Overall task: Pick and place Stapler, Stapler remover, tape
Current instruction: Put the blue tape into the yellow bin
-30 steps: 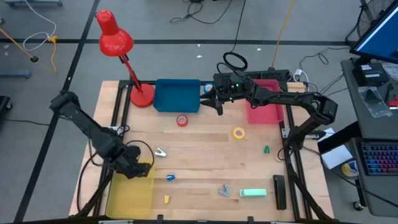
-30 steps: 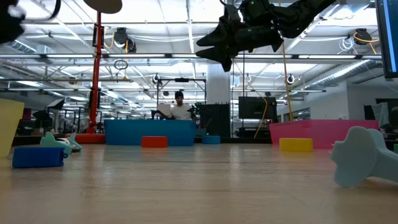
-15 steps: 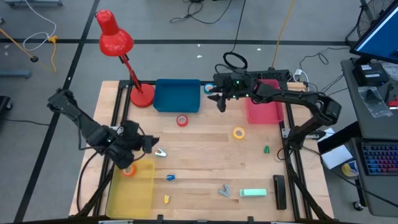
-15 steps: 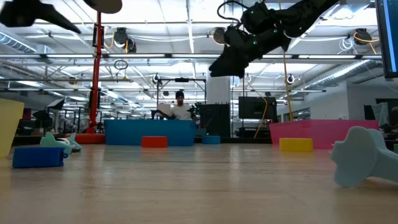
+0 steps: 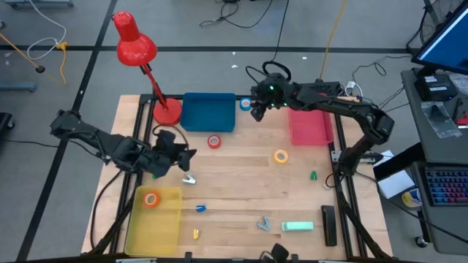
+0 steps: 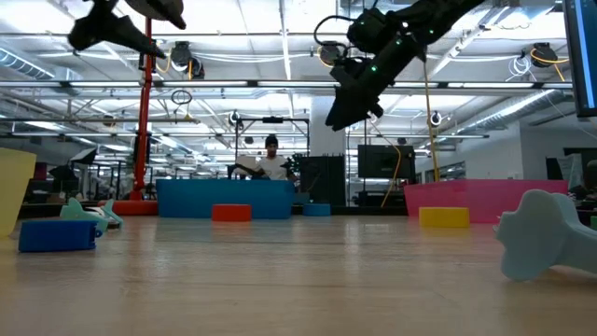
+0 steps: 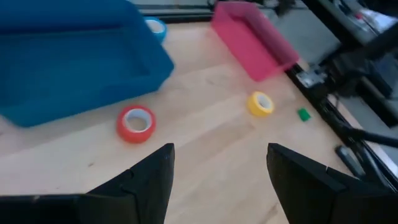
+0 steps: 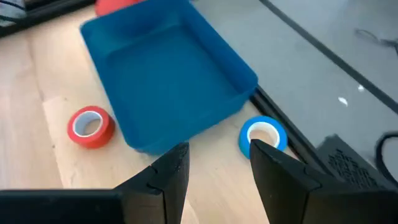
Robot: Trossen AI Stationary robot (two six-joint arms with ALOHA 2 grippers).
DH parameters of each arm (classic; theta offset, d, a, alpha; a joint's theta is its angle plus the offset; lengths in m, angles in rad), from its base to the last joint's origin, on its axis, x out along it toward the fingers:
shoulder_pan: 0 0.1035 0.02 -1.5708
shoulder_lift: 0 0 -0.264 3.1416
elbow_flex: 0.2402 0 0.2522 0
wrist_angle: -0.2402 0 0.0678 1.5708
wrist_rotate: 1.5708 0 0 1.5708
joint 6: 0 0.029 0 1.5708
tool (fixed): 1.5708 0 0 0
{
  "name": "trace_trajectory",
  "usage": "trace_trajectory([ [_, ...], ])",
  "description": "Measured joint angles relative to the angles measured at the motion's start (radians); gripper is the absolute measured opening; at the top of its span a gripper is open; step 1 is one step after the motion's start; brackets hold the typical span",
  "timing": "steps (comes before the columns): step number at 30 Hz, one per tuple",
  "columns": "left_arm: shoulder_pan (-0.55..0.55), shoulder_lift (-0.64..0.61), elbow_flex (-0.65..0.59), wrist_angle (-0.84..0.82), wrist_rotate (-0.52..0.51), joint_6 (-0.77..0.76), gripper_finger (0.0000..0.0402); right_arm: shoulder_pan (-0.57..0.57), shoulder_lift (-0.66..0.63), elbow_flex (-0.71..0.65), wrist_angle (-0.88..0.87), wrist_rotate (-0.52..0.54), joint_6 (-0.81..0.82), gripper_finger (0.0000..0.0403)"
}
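My left gripper [image 5: 188,155] [image 7: 219,152] is open and holds nothing, raised above the table beyond the yellow bin's far right corner. Orange tape [image 5: 151,199] lies flat in that yellow bin [image 5: 164,230]. My right gripper [image 5: 257,113] [image 8: 217,149] is open, high over the blue tape [image 5: 245,104] [image 8: 263,135], which lies flat on the table by the blue bin's right wall. Red tape [image 5: 213,142] [image 7: 136,122] and yellow tape [image 5: 281,155] [image 7: 260,103] lie flat mid-table. A mint stapler [image 5: 297,226] and a grey stapler remover [image 5: 263,223] rest near the near edge.
The blue bin [image 5: 208,112] and pink bin [image 5: 308,120] stand along the far edge, with the red lamp [image 5: 167,111] at far left. A small pale piece [image 5: 189,178], tiny blue [image 5: 199,208], yellow [image 5: 195,234] and green [image 5: 313,175] bits and a black block [image 5: 328,223] lie about.
My left gripper has risen out of the yellow bin and swung toward the far right, over the table's left part. The orange tape now shows lying in that bin. My right gripper has tipped and edged down toward the blue tape.
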Motion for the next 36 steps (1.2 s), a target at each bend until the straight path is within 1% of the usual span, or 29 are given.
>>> trace_trajectory([
  [3,0.051,0.003,0.0,0.102,0.077,0.141,0.0253,-0.015,0.07,0.077,-0.058,0.004,0.001,0.016],
  [7,0.111,0.003,0.0,0.203,0.148,0.294,0.0253,-0.035,0.183,0.181,-0.11,0.007,0.018,0.016],
  [10,0.151,0.003,0.0,0.218,0.193,0.355,0.0253,-0.056,0.261,0.253,-0.164,0.004,0.05,0.016],
  [15,0.2,0.003,-0.001,0.221,0.233,0.427,0.0253,-0.088,0.374,0.338,-0.22,0.009,0.068,0.016],
  [18,0.228,0.004,-0.008,0.244,0.257,0.472,0.0253,-0.105,0.413,0.361,-0.225,0.007,0.092,0.016],
  [21,0.264,0.003,-0.054,0.334,0.296,0.526,0.0253,-0.126,0.444,0.364,-0.217,0.007,0.124,0.016],
  [25,0.335,0.004,-0.157,0.516,0.419,0.56,0.0253,-0.15,0.472,0.366,-0.204,0.008,0.167,0.016],
  [27,0.372,0.004,-0.215,0.604,0.477,0.561,0.0253,-0.16,0.49,0.365,-0.227,0.005,0.188,0.016],
  [31,0.434,0.005,-0.298,0.732,0.545,0.561,0.0253,-0.166,0.518,0.364,-0.224,0.003,0.232,0.016],
  [36,0.484,0.005,-0.312,0.758,0.625,0.582,0.0253,-0.165,0.538,0.364,-0.186,0.005,0.242,0.016],
])
